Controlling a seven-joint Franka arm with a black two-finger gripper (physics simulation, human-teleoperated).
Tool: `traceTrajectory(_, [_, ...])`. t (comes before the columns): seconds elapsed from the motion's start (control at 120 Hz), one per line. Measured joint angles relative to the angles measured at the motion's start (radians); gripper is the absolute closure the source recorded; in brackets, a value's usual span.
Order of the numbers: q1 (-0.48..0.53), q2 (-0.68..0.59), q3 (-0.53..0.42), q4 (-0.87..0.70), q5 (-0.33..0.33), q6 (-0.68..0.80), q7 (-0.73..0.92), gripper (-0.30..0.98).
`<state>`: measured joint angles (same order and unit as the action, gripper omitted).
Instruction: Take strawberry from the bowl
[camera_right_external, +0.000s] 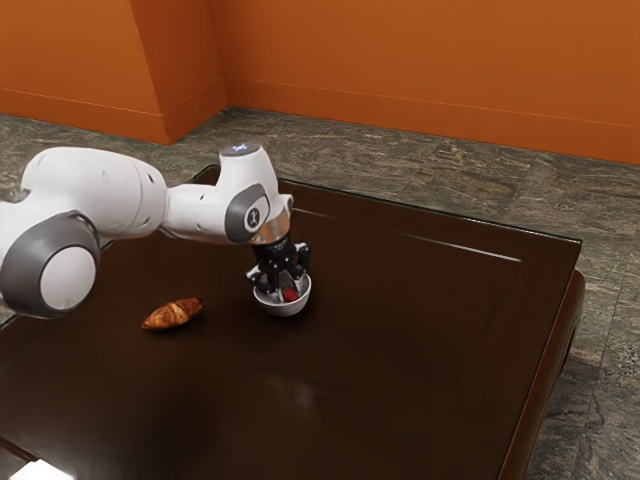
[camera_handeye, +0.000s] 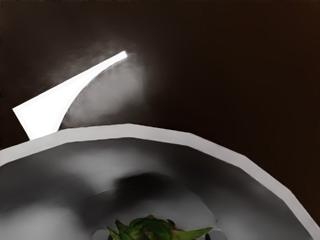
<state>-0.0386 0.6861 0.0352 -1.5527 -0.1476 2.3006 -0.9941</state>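
The gripper (camera_right_external: 281, 278) reaches down into the pale bowl (camera_right_external: 284, 310) in the exterior view, its black fingers spread apart. Low in the bowl, between the fingertips, lies the red strawberry (camera_right_external: 290, 295). In the wrist view, the green leaves of the strawberry (camera_handeye: 152, 229) show inside the bowl (camera_handeye: 125, 131), with small grey parts of the fingers on either side of them. The lower part of the strawberry is hidden there.
A croissant (camera_right_external: 173, 314) lies on the dark table (camera_right_external: 400, 350), beside the bowl toward the exterior view's left. A bright white shape (camera_handeye: 47, 116) appears beyond the bowl's rim in the wrist view.
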Motion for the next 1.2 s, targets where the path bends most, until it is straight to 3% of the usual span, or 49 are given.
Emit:
traceTrajectory(0.375, [0.0,-0.014,0.0,0.0,0.004,0.004,-0.013,0.58])
traceTrajectory(0.533, [-0.006,-0.082,0.0,-0.008,0.007,-0.002,-0.023,0.62])
traceTrajectory(0.708, [-0.081,-0.155,0.0,-0.011,0.009,-0.015,-0.035,0.65])
traceTrajectory(0.875, [-0.201,-0.073,0.0,0.051,0.002,-0.009,-0.047,0.66])
traceTrajectory(1.033, [-0.238,0.002,-0.003,0.069,-0.004,0.006,-0.057,0.67])
traceTrajectory(1.2, [-0.245,0.01,-0.002,0.069,-0.023,0.017,-0.057,0.37])
